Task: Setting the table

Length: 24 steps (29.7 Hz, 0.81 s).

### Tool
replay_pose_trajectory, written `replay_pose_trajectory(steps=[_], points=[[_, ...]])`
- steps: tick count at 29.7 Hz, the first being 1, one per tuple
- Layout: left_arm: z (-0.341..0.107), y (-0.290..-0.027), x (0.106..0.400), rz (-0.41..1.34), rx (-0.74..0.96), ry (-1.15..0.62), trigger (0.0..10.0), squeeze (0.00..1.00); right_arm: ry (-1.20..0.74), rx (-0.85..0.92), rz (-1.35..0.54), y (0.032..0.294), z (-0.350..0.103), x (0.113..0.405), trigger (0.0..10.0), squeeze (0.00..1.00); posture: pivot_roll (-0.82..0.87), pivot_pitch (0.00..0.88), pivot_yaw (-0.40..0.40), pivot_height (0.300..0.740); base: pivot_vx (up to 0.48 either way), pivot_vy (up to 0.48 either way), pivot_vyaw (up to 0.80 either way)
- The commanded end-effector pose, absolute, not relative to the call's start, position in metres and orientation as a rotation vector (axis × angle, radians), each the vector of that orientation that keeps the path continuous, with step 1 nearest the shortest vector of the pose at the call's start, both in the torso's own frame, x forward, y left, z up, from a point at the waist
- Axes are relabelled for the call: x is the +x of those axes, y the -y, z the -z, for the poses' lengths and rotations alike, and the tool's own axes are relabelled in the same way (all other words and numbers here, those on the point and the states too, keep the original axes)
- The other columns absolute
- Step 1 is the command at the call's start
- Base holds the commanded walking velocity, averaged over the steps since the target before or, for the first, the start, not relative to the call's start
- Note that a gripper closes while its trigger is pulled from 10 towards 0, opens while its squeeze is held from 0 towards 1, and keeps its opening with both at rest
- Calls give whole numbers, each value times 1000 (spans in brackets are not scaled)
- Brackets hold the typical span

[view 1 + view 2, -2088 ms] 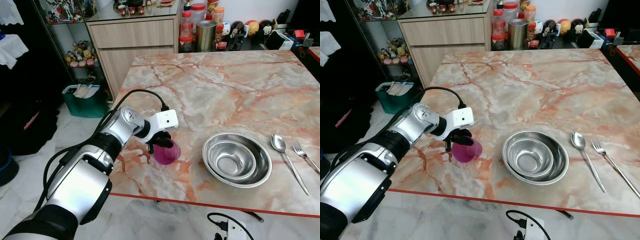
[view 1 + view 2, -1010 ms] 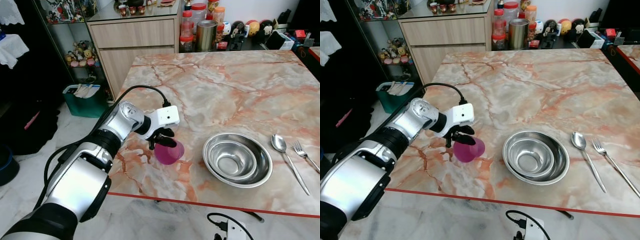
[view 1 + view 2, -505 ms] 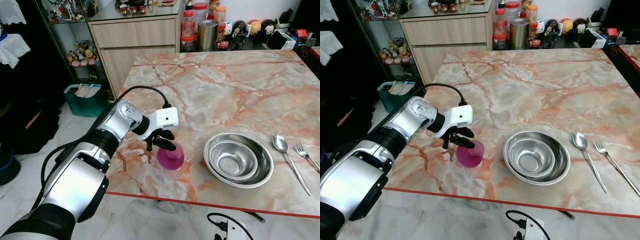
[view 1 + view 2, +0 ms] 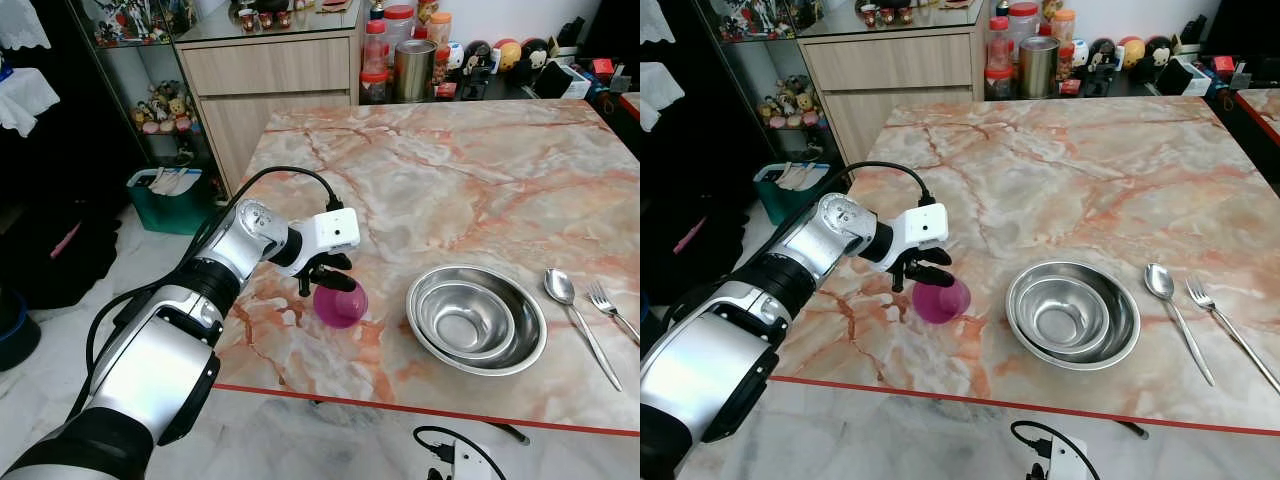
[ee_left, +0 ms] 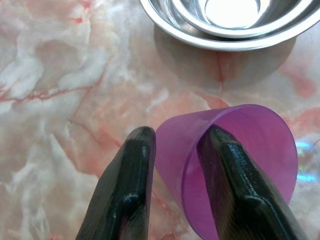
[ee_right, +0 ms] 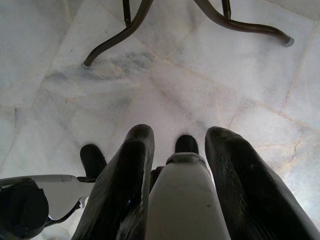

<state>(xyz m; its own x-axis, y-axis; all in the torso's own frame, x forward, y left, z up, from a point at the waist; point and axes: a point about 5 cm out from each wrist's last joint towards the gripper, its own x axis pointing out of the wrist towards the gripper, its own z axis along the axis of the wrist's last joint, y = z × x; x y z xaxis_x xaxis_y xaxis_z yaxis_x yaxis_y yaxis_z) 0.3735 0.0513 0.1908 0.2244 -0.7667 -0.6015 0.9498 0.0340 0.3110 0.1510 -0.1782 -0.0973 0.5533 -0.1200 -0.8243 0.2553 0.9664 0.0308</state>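
A translucent purple cup [image 4: 341, 305] is at the near left of the marble table [image 4: 450, 180], tilted a little with its mouth showing. My left gripper [image 4: 328, 281] is shut on the cup's rim. In the left wrist view one finger [image 5: 131, 190] lies outside the wall of the cup [image 5: 245, 145] and the other is inside it. Two nested steel bowls [image 4: 476, 320] sit just right of the cup. A spoon [image 4: 566, 305] and a fork [image 4: 608, 307] lie further right. My right gripper [image 6: 179, 150] hangs open below the table, over the floor.
The table's red front edge [image 4: 420, 408] runs close to me. A wooden cabinet [image 4: 270, 80] stands at the back left, with jars and a tin [image 4: 410, 65] beside it. A green bin [image 4: 170, 198] sits on the floor at left. Table legs [image 6: 125, 35] stand on the tiles.
My left gripper carried the cup slightly rightward toward the bowls. Half a second ago the cup was tipped over more; now it is nearer upright.
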Motion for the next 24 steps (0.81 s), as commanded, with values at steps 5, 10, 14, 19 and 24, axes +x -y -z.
replay_pose_trajectory(steps=[5, 10, 14, 19, 24], points=[[-195, -52, 376, 1311, 717, -260, 10000, 0, -973, 166, 223, 175, 99, 148, 10000, 0, -14, 13, 109, 740, 0, 0, 0], [-200, -49, 378, 1295, 708, -244, 10000, 0, -972, 168, 224, 175, 99, 148, 10000, 0, -14, 13, 109, 740, 0, 0, 0], [-201, -49, 378, 1300, 702, -235, 10000, 0, -971, 170, 223, 174, 99, 148, 10000, 0, -16, 15, 111, 740, 0, 0, 0], [-201, -51, 378, 1286, 689, -233, 10000, 0, -971, 168, 223, 175, 99, 148, 10000, 0, -14, 14, 106, 740, 0, 0, 0], [-203, -56, 382, 1235, 658, -220, 10000, 0, -969, 163, 225, 177, 98, 149, 10000, 0, -10, 13, 99, 740, 0, 0, 0]])
